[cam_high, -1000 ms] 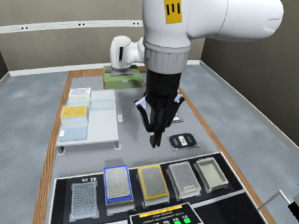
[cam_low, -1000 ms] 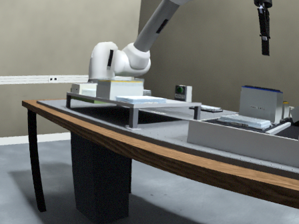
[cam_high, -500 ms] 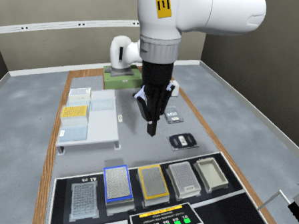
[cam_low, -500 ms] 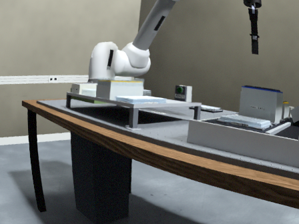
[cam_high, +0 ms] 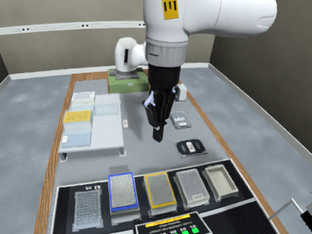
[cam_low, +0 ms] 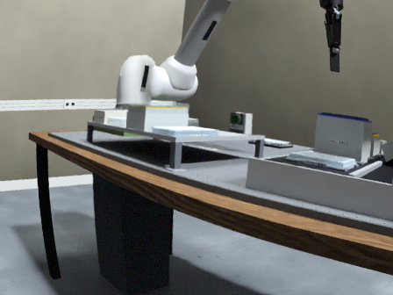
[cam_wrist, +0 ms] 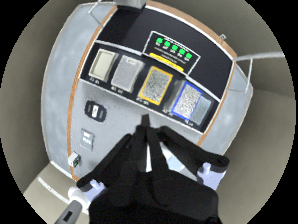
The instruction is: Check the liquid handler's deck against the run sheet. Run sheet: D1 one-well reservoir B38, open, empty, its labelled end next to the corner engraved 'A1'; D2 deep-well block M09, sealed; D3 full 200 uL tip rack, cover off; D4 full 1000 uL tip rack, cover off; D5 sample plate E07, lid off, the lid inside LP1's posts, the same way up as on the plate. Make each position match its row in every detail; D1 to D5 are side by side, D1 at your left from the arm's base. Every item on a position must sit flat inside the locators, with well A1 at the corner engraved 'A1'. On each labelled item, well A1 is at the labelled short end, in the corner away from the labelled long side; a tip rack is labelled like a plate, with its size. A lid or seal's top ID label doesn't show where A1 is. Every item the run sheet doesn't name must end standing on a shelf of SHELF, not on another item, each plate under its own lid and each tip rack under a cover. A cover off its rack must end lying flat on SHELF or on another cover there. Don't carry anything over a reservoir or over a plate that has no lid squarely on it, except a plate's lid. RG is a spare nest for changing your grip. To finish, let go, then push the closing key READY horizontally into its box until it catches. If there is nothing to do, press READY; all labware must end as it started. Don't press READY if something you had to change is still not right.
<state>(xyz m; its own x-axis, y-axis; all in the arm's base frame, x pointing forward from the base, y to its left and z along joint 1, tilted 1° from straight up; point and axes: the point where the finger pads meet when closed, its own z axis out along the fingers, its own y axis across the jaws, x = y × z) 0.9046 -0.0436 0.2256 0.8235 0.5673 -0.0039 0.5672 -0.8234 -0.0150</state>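
My gripper [cam_high: 158, 136] hangs high over the middle of the table, fingers shut together with nothing between them; it also shows in the side view [cam_low: 334, 66] and in the wrist view [cam_wrist: 148, 129]. On the black deck, from the right as this camera sees it, stand an open cream reservoir [cam_high: 220, 179], a grey deep-well block [cam_high: 192, 186], a yellow-rimmed tip rack [cam_high: 160, 189], a blue-rimmed tip rack [cam_high: 122, 191] and a clear sample plate [cam_high: 88, 209]. A flat clear lid [cam_high: 181, 120] lies in the lid nest by the right edge.
The shelf [cam_high: 92, 129] at the left carries a white-topped box [cam_high: 83, 97], a yellow-topped rack [cam_high: 77, 118] and flat clear pieces [cam_high: 106, 106]. A black spare nest [cam_high: 191, 147] sits right of centre. A small key box [cam_high: 181, 92] stands near the arm's green base [cam_high: 127, 81].
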